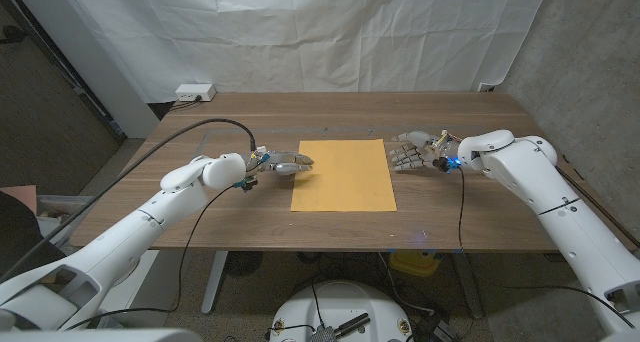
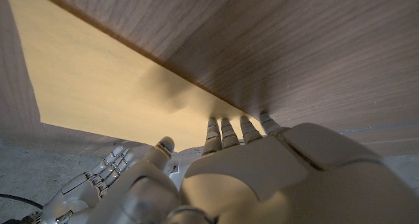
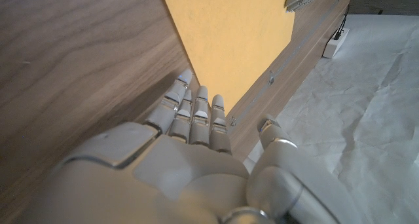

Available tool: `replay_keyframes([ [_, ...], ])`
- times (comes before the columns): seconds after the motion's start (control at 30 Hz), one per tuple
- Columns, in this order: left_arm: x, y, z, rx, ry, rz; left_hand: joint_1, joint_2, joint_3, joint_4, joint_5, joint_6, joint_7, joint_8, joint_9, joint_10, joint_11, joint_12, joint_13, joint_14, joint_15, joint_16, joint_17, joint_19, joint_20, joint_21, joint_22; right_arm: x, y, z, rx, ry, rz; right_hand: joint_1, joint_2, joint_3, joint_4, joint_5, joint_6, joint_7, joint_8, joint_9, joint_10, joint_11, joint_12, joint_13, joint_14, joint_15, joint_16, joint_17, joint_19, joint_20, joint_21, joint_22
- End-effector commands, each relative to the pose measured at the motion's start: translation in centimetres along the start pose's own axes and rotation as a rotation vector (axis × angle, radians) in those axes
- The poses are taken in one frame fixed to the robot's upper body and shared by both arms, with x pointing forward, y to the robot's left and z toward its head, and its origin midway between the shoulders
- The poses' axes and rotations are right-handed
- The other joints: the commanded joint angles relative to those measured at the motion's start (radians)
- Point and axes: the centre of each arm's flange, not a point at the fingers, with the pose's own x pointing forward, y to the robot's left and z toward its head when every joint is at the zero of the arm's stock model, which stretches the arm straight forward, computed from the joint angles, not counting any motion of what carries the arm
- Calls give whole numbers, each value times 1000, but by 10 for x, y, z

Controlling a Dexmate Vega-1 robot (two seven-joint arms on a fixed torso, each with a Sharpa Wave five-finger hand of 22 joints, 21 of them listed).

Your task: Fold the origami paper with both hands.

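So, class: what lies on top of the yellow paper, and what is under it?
The left hand has its fingertips over the paper at its left edge; the right hand sits beside its right edge. Under the paper is the table; anything else beneath is covered.

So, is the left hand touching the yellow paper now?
Not touching: in the head view the left hand reaches over the yellow paper edge, and in the left wrist view its fingertips hover just above it.
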Motion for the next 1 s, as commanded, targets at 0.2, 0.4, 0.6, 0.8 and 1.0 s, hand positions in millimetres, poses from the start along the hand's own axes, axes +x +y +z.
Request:
replay_keyframes([
  [0.2,-1,-1,-1,7,-3,3,-5,81,-8,0,6,7,1,2,2,6,-4,2,4,2,-2,-3,4,-4,0,0,4,11,5,2,-22,97,38,-42,-5,-16,35,-3,-27,47,-14,3,-31,12,-16,6,-37,7,-15,7,-11,8,-13,3],
  [0.4,-1,-1,-1,9,-4,2,-5,83,-10,0,7,8,1,2,2,8,-3,2,4,2,-3,-3,4,-3,0,-1,4,12,6,3,-23,103,36,-44,-4,-19,36,-2,-36,51,-17,2,-44,14,-22,6,-47,10,-18,7,-13,8,-16,2],
  [0.6,-2,0,-2,12,-1,3,-5,84,-13,0,7,9,1,1,2,8,-3,1,4,2,-4,-3,4,-3,0,-1,4,17,8,1,23,78,96,-43,-3,-21,35,-1,-44,54,-17,2,-48,20,-24,6,-47,16,-18,4,7,16,-12,2],
  [0.8,-3,0,-3,10,-1,4,-5,86,-15,0,8,8,2,0,2,8,-2,1,5,2,-4,-4,4,-3,-1,-1,4,18,8,1,40,73,106,-36,4,-19,32,2,-57,55,-19,2,-57,23,-27,6,-40,26,-15,1,68,28,3,2],
  [1.0,-2,0,-3,14,-2,3,-5,88,-18,0,9,8,2,0,2,6,-1,-1,5,2,-3,-4,4,-3,-1,-2,4,20,9,3,63,46,147,-32,6,-17,33,4,-66,55,-17,2,-51,24,-23,8,14,57,2,1,138,71,16,3],
])
